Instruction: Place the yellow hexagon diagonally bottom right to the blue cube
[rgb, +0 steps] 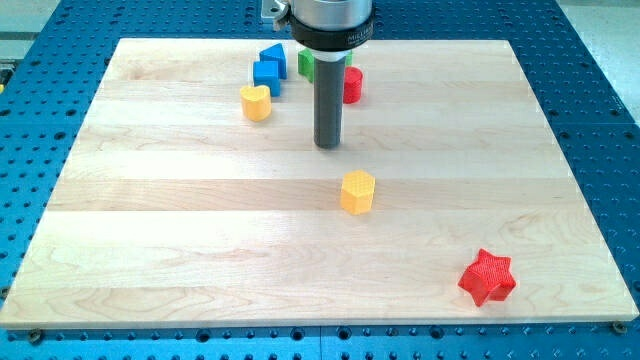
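The yellow hexagon (357, 191) sits near the middle of the wooden board. The blue cube (266, 73) is near the view's top, left of centre, with a blue triangular block (272, 54) just above it. My tip (328, 144) rests on the board a short way above and slightly left of the yellow hexagon, apart from it, and to the lower right of the blue cube.
A yellow heart block (256, 102) lies just below the blue cube. A green block (306, 64) and a red block (352, 85) sit beside the rod near the top. A red star (487, 277) lies at the bottom right. The board (150, 250) lies on a blue perforated table.
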